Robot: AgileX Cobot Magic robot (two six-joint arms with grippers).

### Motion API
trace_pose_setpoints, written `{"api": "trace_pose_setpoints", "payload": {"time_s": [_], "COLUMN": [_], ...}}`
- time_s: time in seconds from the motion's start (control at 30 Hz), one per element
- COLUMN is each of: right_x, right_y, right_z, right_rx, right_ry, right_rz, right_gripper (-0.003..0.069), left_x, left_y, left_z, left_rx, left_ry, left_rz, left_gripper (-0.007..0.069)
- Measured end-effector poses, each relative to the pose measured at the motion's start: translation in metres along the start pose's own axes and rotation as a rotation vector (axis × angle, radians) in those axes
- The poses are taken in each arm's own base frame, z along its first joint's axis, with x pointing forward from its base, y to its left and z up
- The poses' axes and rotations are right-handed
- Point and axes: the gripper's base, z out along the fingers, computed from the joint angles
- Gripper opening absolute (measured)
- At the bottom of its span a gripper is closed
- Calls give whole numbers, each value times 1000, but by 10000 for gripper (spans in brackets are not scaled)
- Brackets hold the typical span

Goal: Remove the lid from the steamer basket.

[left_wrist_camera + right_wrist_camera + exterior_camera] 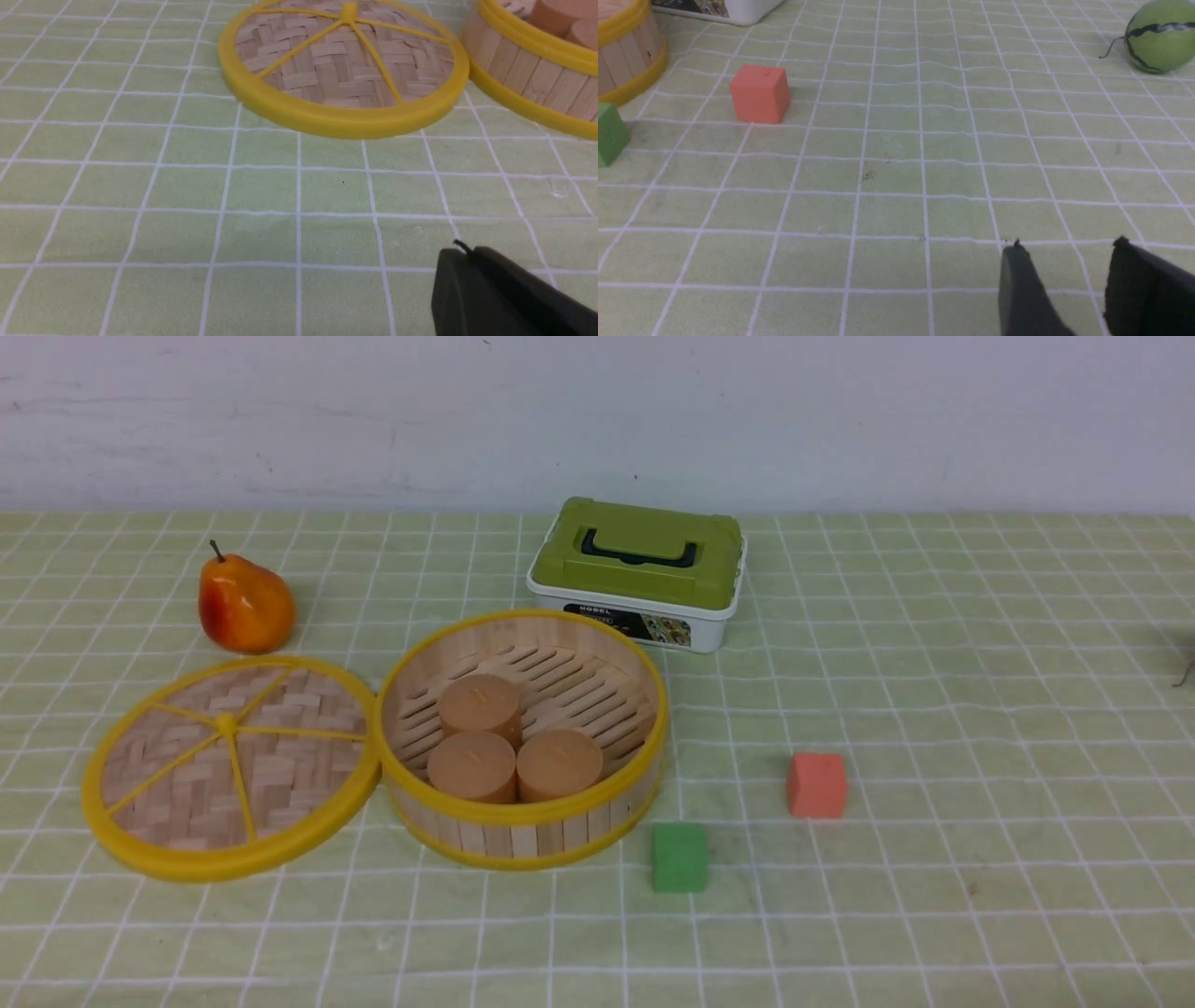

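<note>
The lid (229, 767), a woven disc with a yellow rim and spokes, lies flat on the tablecloth just left of the steamer basket (523, 737), touching its side. The basket is uncovered and holds three tan cylinders (513, 747). Neither gripper shows in the front view. In the left wrist view the lid (343, 70) and the basket's wall (532, 70) lie ahead; my left gripper (462, 252) has its fingers pressed together, empty, well short of the lid. In the right wrist view my right gripper (1069, 247) stands open and empty over bare cloth; the basket's edge (626, 51) shows far off.
An orange pear (245, 604) sits behind the lid. An olive-green lidded white box (639, 569) stands behind the basket. A green cube (679, 857) and a salmon cube (817, 785) lie right of the basket. A green striped ball (1160, 35) lies far right.
</note>
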Motion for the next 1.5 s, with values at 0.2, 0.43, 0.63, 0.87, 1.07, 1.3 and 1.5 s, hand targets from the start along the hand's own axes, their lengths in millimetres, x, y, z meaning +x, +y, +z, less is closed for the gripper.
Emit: {"api": "trace_pose_setpoints", "payload": {"time_s": [0.2, 0.43, 0.63, 0.87, 1.07, 1.3, 1.5], "right_x": [0, 0, 0, 0, 0, 0, 0], "right_y": [0, 0, 0, 0, 0, 0, 0], "right_z": [0, 0, 0, 0, 0, 0, 0], "right_rx": [0, 0, 0, 0, 0, 0, 0], "right_ry": [0, 0, 0, 0, 0, 0, 0], "right_rz": [0, 0, 0, 0, 0, 0, 0], "right_gripper": [241, 241, 241, 241, 241, 241, 241], "left_x": [0, 0, 0, 0, 0, 0, 0], "left_y": [0, -2, -2, -2, -2, -2, -2], "left_z": [0, 0, 0, 0, 0, 0, 0], "left_rx": [-10, 7, 11, 11, 11, 12, 12], "left_ry": [0, 2, 3, 3, 3, 3, 3], "left_rz": [-23, -64, -70, -70, -70, -73, -73], "left_gripper": [-13, -13, -13, -13, -13, -13, -13]}}
